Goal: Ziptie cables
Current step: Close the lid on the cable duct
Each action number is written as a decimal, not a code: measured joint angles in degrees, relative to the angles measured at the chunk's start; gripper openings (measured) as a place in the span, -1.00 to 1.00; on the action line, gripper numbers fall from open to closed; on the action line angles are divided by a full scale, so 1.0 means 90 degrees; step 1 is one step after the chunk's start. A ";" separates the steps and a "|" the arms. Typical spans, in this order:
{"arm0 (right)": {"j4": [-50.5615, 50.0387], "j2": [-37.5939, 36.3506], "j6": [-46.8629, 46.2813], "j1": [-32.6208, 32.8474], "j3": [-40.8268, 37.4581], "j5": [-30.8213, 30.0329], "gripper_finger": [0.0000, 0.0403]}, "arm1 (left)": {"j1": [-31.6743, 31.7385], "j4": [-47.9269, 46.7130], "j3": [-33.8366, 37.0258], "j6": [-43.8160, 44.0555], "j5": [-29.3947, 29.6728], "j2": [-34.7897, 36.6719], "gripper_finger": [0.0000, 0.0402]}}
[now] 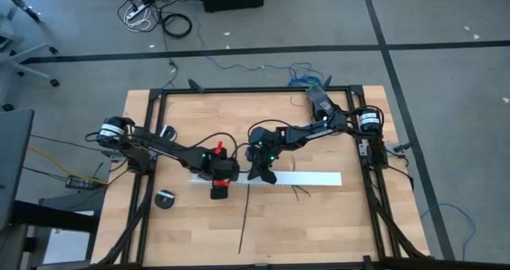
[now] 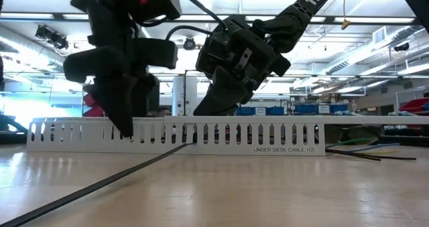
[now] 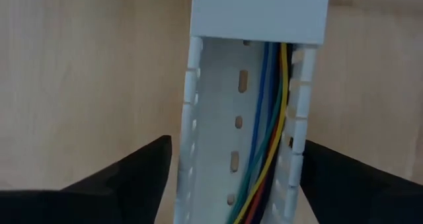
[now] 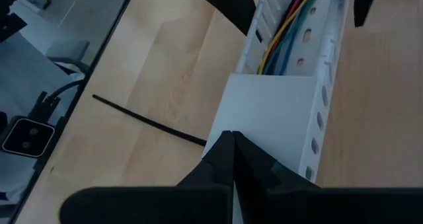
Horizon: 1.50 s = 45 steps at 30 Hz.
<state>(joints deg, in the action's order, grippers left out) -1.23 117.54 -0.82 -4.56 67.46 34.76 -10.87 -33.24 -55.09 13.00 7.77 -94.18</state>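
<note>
The left gripper point(image 1: 221, 182) stands with its fingers spread wide, one on each side of the open part of the white channel point(image 1: 311, 179), holding nothing. The right gripper point(image 1: 260, 173) is closed tight, its tips pressing on the channel's cover just right of the left gripper. On the high view's clock face both work near the centre.

The cables point(image 3: 269, 131) lie along the channel floor, blue, green, yellow and red among them, and their ends spill out at the channel's 3 o'clock end. The ziptie point(image 1: 245, 214) lies on the table point(image 1: 319, 230), running from the channel's near wall toward 6 o'clock; it seems to pass through a slot, though that cannot be told for sure.

The step appears to be setting up to grasp. To do it well, the left gripper should probably come down squarely, keep clear of the slotted walls, and gather all the wires without snagging, while the right keeps the channel steady.

The channel's side reads "UNDER DESK CABLE 1(2)". The right arm shows letters beginning "TROS".
</note>
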 joint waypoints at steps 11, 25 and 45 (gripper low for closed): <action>-0.0008 -0.0002 -0.0132 0.0012 0.0000 0.0134 -1.00 | -0.0002 0.0584 0.0496 0.0196 -0.0274 0.0186 0.44; 0.0038 -0.0002 -0.0092 0.0063 -0.0019 0.0272 -1.00 | -0.0007 0.0828 0.0506 0.0052 -0.0274 0.0191 -0.07; -0.0128 0.0005 -0.0011 0.0066 -0.0029 0.0489 -1.00 | -0.0010 0.1414 0.0515 -0.0436 -0.0160 0.0167 0.50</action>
<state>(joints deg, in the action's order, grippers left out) -2.38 117.58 -0.92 -3.97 67.20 39.16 -10.96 -20.52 -50.46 9.08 6.33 -92.68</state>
